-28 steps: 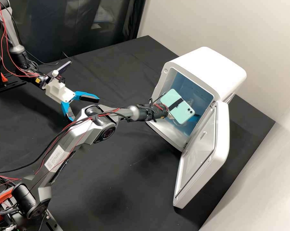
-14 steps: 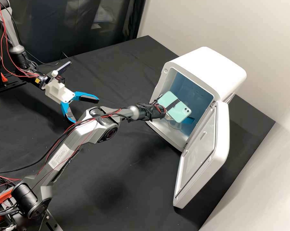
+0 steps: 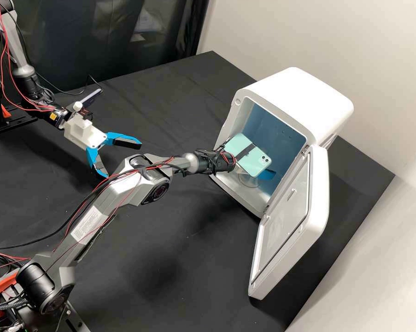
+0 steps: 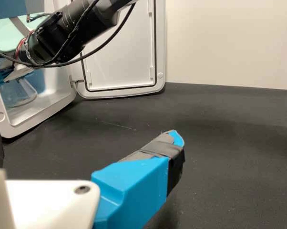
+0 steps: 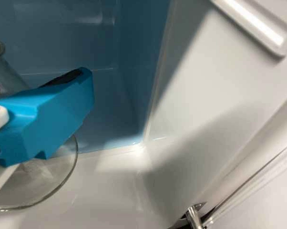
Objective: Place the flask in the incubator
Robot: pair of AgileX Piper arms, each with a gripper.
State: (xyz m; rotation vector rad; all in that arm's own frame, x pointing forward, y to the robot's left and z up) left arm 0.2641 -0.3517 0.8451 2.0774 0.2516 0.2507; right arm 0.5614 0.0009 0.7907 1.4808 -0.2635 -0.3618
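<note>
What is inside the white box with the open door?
A clear glass flask stands on the incubator floor, blue walls behind. The right gripper is inside too. The green phone on that arm hides the flask's neck in the high view.

The bench (image 3: 184, 249) is covered with a black cloth that has a few soft folds. A white incubator (image 3: 304, 99) stands on it near the far right corner. Its door (image 3: 304, 216) is swung open, and the lower edge meets the cloth. At the left side sit two arm bases, one near (image 3: 19, 295) and one far (image 3: 2, 121), and a thin black cable (image 3: 30, 239) lies beside the near one.
</note>
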